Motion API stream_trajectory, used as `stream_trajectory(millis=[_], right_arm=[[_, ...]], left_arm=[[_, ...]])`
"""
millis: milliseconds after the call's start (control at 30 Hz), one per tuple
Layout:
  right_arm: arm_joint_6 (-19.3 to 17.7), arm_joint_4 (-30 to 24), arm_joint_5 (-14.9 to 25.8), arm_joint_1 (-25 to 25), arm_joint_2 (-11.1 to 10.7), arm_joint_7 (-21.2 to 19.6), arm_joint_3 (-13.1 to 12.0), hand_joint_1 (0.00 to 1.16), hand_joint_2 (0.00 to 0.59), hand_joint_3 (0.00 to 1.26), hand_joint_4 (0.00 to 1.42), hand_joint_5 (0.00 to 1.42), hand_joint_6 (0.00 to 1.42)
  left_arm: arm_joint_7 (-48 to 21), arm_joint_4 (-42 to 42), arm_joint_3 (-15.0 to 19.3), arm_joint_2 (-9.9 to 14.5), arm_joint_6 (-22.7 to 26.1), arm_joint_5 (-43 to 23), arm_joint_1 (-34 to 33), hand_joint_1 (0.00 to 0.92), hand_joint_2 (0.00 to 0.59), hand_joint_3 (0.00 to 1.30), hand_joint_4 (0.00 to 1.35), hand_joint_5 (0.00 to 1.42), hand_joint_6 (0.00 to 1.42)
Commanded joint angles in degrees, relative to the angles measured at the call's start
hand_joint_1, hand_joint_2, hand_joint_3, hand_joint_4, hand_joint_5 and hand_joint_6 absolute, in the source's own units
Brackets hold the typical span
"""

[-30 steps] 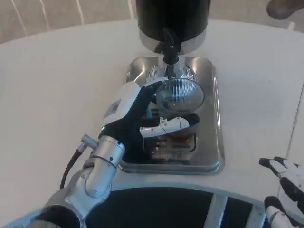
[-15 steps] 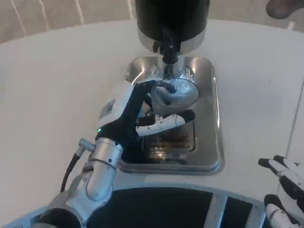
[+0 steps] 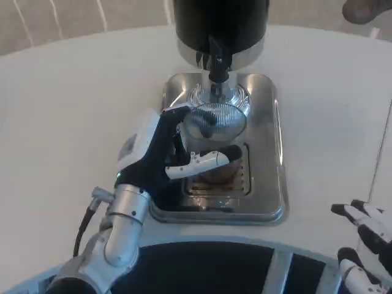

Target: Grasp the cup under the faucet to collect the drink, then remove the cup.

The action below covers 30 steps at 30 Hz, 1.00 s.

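The left hand point(image 3: 174, 150) is grasping the cup point(image 3: 213, 131) under the faucet point(image 3: 215, 61), while the right hand point(image 3: 367, 245) hovers with fingers released above the surface point(image 3: 73, 122).

The left hand point(image 3: 177, 156) wraps the clear cup point(image 3: 213, 131), and its fingers point(image 3: 202, 162) cover part of the cup's wall; whether the base touches the steel tray point(image 3: 269, 153) cannot be told. The dispenser point(image 3: 220, 27) is cut off by the top edge. The right hand point(image 3: 364, 242) runs off the lower right corner; its fingers look spread, perhaps.
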Motion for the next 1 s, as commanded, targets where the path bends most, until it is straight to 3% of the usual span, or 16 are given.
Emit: stream_trajectory(millis=[33,433,767,1000], right_arm=[[1.0,-0.8,-0.7,-2.2,3.7,0.6,0.5,0.01,0.580,0.09,0.00,0.00,0.00],[1.6,-0.8,-4.0,-2.5,5.1,-0.1,4.2,0.01,0.575,0.09,0.00,0.00,0.00],[4.6,-0.8,-7.6,-7.1,3.5,1.3,6.9,0.00,0.550,0.06,0.00,0.00,0.00],[6.0,-0.8,-10.8,-9.4,4.0,2.3,9.3,0.00,0.548,0.06,0.00,0.00,0.00]], left_arm=[[0.0,-1.2,1.5,1.4,-2.9,-0.9,1.6,0.659,0.004,0.91,0.98,1.30,1.42],[-2.8,-4.1,5.0,4.1,-7.7,-2.6,3.8,0.667,0.002,0.90,1.03,1.34,1.42],[-5.4,-5.5,6.2,7.4,-10.0,-2.9,6.2,0.668,0.000,0.90,1.04,1.34,1.42],[-6.6,-6.1,7.1,9.3,-10.7,-2.9,7.8,0.673,0.000,0.90,1.04,1.34,1.42]])
